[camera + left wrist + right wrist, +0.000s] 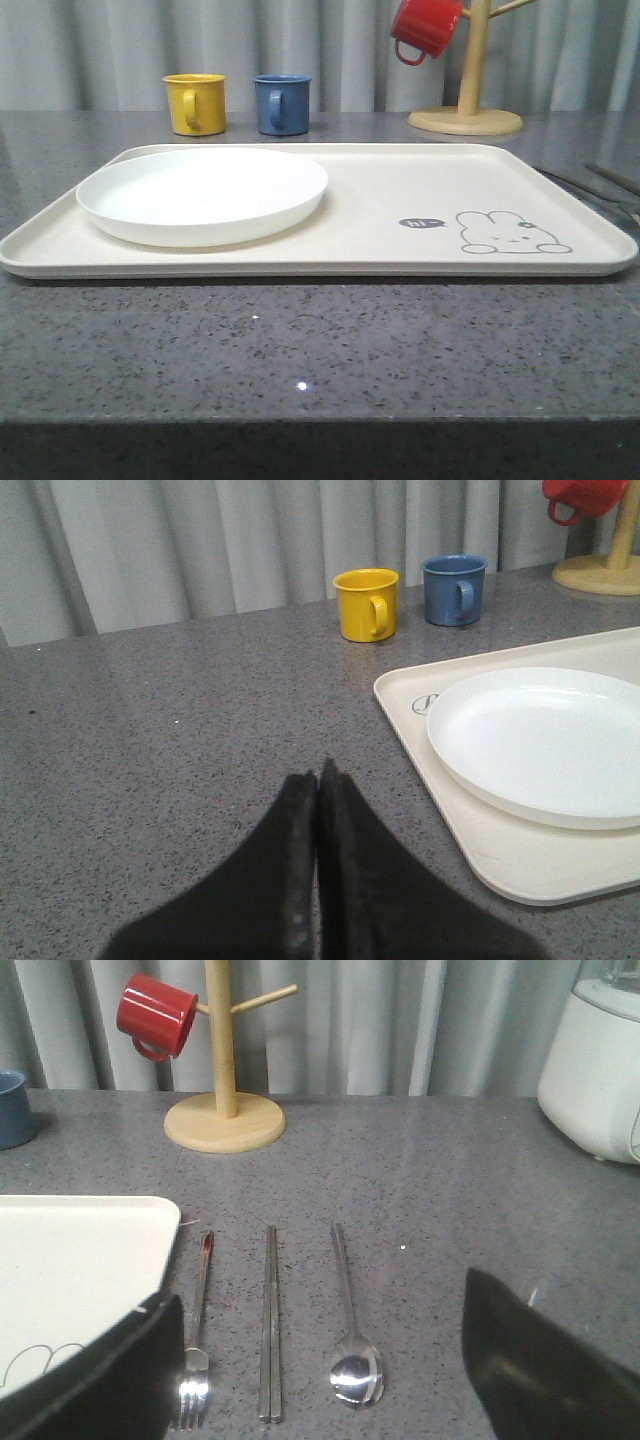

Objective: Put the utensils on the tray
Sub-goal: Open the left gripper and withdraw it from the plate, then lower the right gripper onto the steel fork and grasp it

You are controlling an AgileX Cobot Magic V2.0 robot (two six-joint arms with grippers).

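The cream tray (380,215) with its bunny drawing lies across the grey table, and the round white plate (202,194) rests on its left half. In the right wrist view a silver fork (196,1345), a pair of chopsticks (270,1325) and a spoon (352,1340) lie side by side on the table beside the tray's corner (90,1260). My right gripper (315,1305) hangs open above them with nothing held. My left gripper (318,778) is shut and empty over bare table, left of the tray (470,825) and plate (545,740). Utensil handles (600,185) show at the front view's right edge.
A yellow mug (195,103) and a blue mug (281,103) stand behind the tray. A wooden mug tree (467,85) with a red mug (424,27) is at the back right. A white appliance (595,1070) stands right of the utensils.
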